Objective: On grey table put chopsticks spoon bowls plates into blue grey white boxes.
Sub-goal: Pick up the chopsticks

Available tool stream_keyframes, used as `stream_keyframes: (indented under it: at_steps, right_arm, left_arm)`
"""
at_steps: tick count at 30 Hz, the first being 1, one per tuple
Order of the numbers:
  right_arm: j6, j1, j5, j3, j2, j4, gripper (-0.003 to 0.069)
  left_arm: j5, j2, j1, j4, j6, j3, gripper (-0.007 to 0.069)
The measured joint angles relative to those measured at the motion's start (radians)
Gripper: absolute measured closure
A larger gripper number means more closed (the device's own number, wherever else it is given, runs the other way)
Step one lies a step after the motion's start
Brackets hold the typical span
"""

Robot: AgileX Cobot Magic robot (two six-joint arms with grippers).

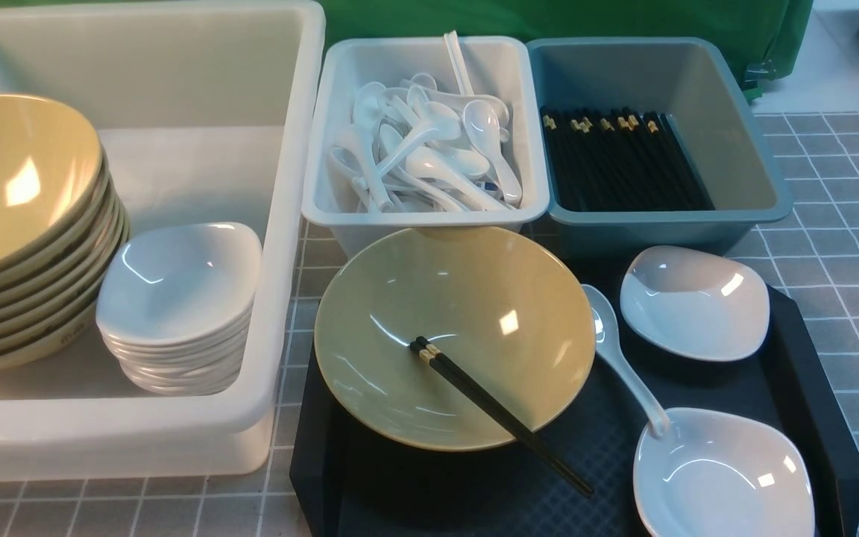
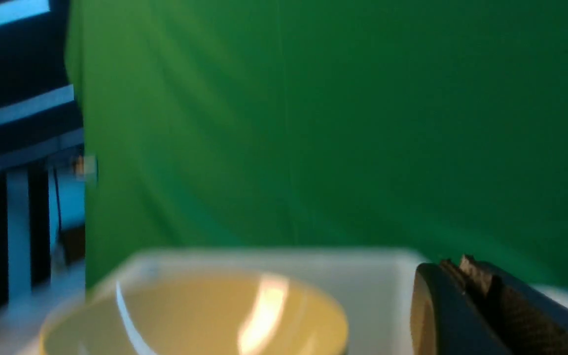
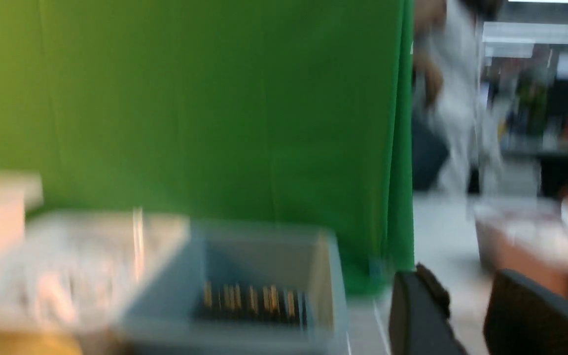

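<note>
On the black tray a yellow bowl point(image 1: 467, 313) holds a pair of chopsticks point(image 1: 500, 414) that lean out over its near rim. Beside it lie a white spoon point(image 1: 623, 358) and two white plates point(image 1: 694, 302) point(image 1: 724, 473). The big white tub point(image 1: 295, 149) holds stacked bowls point(image 1: 19, 224) and stacked plates point(image 1: 176, 298). The small white bin point(image 1: 429, 216) holds spoons, and the blue-grey bin point(image 1: 765, 171) holds chopsticks point(image 1: 623, 160). Neither gripper shows in the front view. My left gripper point(image 2: 455, 264) is shut and empty, near the tub's bowls point(image 2: 190, 315). My right gripper point(image 3: 461, 276) is open and empty, beside the blue-grey bin point(image 3: 264, 246).
The black tray point(image 1: 817, 403) lies on the grey table point(image 1: 839, 224) in front of the two small bins. A green curtain point(image 1: 549, 19) hangs behind the boxes. The right wrist view shows a blurred person point(image 3: 456, 98) and a brownish container point(image 3: 525, 246) beyond the table.
</note>
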Motion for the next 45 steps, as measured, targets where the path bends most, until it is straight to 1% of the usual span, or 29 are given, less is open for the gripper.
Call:
stream_keyframes:
  at_steps: [1,2,4,6,7,9,11,13,15,18,19,20,21,24,27,28,29,30,32,33,34,35,36,38,40,42,44,45]
  right_arm:
    - [0.037,0.000,-0.073,0.000,0.000,0.000,0.0420]
    - [0.056,0.000,-0.101,0.000,0.000,0.000,0.0420]
    - [0.148,0.000,-0.204,0.000,0.000,0.000,0.0420]
    - [0.196,0.000,-0.262,0.000,0.000,0.000,0.0420]
    - [0.201,0.000,-0.273,0.000,0.000,0.000,0.0420]
    - [0.212,0.000,-0.302,0.000,0.000,0.000,0.0423]
    - [0.203,0.000,-0.290,-0.015,0.000,0.000,0.0434]
    - [0.162,0.000,-0.232,-0.092,0.009,0.000,0.0483]
    - [0.140,0.000,-0.182,-0.196,0.039,0.000,0.0540]
    - [0.108,0.000,-0.104,-0.342,0.124,0.000,0.0616]
    - [0.087,0.000,-0.053,-0.396,0.161,0.000,0.0624]
    - [0.082,0.000,-0.043,-0.405,0.167,0.000,0.0624]
    - [0.043,0.000,0.040,-0.458,0.202,0.000,0.0624]
    - [-0.050,0.000,0.272,-0.525,0.283,0.000,0.0624]
    - [-0.081,0.000,0.509,-0.530,0.351,0.000,0.0624]
    - [-0.083,0.000,0.526,-0.530,0.355,0.000,0.0624]
    - [-0.091,0.000,0.660,-0.530,0.390,0.000,0.0624]
    - [-0.093,0.000,0.692,-0.530,0.398,0.000,0.0624]
    - [-0.098,0.000,0.846,-0.530,0.435,0.000,0.0624]
    - [-0.099,0.000,0.879,-0.530,0.444,0.000,0.0624]
    - [-0.101,0.000,0.916,-0.530,0.454,0.000,0.0624]
    - [-0.110,0.000,0.965,-0.530,0.467,0.000,0.0624]
    - [-0.118,0.000,0.982,-0.530,0.471,0.000,0.0624]
    - [-0.125,0.000,0.992,-0.530,0.473,0.000,0.0624]
    - [-0.126,0.000,0.994,-0.530,0.473,0.000,0.0624]
    - [-0.126,0.000,0.992,-0.529,0.473,0.002,0.0624]
    - [-0.127,0.006,0.976,-0.513,0.473,0.012,0.0624]
    - [-0.127,0.007,0.972,-0.508,0.473,0.012,0.0624]
  left_arm:
    - [-0.079,0.000,0.000,0.000,0.000,0.000,0.0633]
    - [-0.112,0.000,0.000,0.000,-0.001,0.000,0.0633]
    - [-0.255,0.000,0.000,-0.001,-0.031,0.000,0.0633]
    - [-0.343,0.000,0.000,-0.022,-0.076,0.000,0.0633]
    - [-0.376,0.000,0.000,-0.038,-0.098,0.000,0.0633]
    - [-0.385,0.000,0.000,-0.062,-0.121,-0.018,0.0633]
    - [-0.348,0.001,0.000,-0.071,-0.132,-0.068,0.0633]
    - [-0.205,0.034,0.000,-0.071,-0.128,-0.242,0.0633]
    - [-0.053,0.089,0.000,-0.071,-0.097,-0.388,0.0633]
    - [0.134,0.209,0.000,-0.071,-0.048,-0.591,0.0633]
    - [0.200,0.267,0.000,-0.071,-0.034,-0.656,0.0633]
    - [0.209,0.277,0.000,-0.071,-0.033,-0.666,0.0633]
    - [0.267,0.345,0.000,-0.071,-0.028,-0.720,0.0633]
    - [0.414,0.491,-0.001,-0.084,-0.030,-0.793,0.0633]
    - [0.639,0.622,-0.023,-0.148,-0.019,-0.853,0.0633]
    - [0.674,0.641,-0.033,-0.166,-0.010,-0.862,0.0633]
    - [0.793,0.712,-0.061,-0.216,0.044,-0.899,0.0633]
    - [0.827,0.721,-0.066,-0.224,0.052,-0.904,0.0633]
    - [1.004,0.828,-0.126,-0.337,0.164,-0.961,0.0633]
    - [1.075,0.855,-0.147,-0.380,0.215,-0.975,0.0633]
    - [1.114,0.893,-0.163,-0.425,0.244,-0.993,0.0633]
    - [1.191,0.969,-0.204,-0.504,0.303,-1.021,0.0633]
    - [1.239,1.017,-0.229,-0.558,0.346,-1.044,0.0633]
    - [1.284,1.103,-0.282,-0.641,0.392,-1.078,0.0633]
    - [1.312,1.194,-0.340,-0.677,0.418,-1.122,0.0633]
    - [1.329,1.268,-0.396,-0.673,0.439,-1.173,0.0633]
    - [1.338,1.343,-0.462,-0.626,0.466,-1.227,0.0632]
    - [1.337,1.357,-0.469,-0.619,0.469,-1.232,0.0631]
